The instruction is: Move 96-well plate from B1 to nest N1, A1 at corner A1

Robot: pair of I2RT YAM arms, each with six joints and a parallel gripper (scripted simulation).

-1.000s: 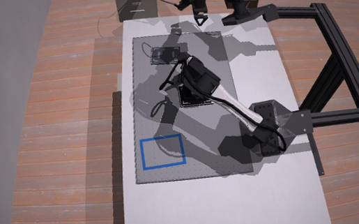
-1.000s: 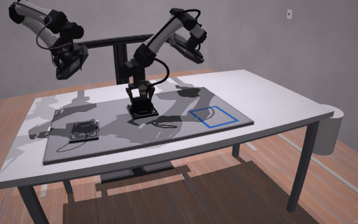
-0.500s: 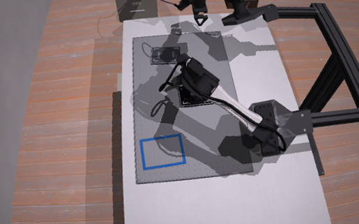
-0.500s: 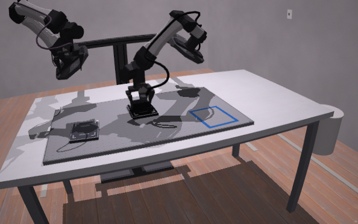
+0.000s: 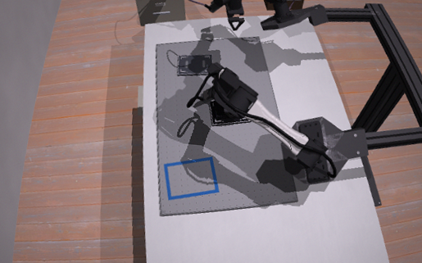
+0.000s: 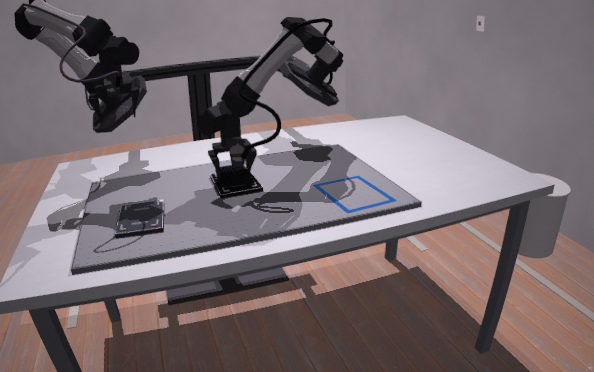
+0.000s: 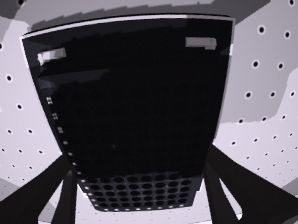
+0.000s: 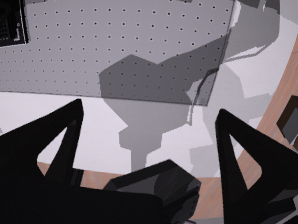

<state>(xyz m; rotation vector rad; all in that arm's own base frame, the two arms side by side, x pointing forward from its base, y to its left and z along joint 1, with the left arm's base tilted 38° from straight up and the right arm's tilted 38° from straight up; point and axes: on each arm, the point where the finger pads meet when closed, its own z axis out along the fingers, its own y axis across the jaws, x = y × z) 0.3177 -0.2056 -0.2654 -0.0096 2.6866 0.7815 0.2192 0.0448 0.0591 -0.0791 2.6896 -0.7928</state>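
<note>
While gripping the 96-well plate [image 5: 220,113] [image 6: 234,176] [image 7: 135,125] between left gripper [image 6: 232,169] [image 7: 137,151] fingers, hovering or resting at the nest [image 5: 232,121] [image 6: 242,193] [image 7: 127,18] [image 8: 25,30] beneath them, holding right gripper [image 5: 235,23] [image 6: 116,104] [image 8: 151,107] wide.

The board [image 5: 159,138] [image 6: 185,242] [image 7: 270,50] [image 8: 125,30] lies on the table [image 5: 202,245] [image 6: 425,150] [image 8: 50,110]. Seen from the arms' side, the outlined spot [image 5: 194,195] [image 6: 376,188] lies near its far left corner, one nest [image 5: 194,75] [image 6: 140,232] near its far right corner. Between its left and right edges stands the middle nest [image 5: 231,121] [image 6: 242,192] [image 7: 125,17] [image 8: 25,30], the plate [image 6: 235,174] [image 7: 140,125] over it.
</note>
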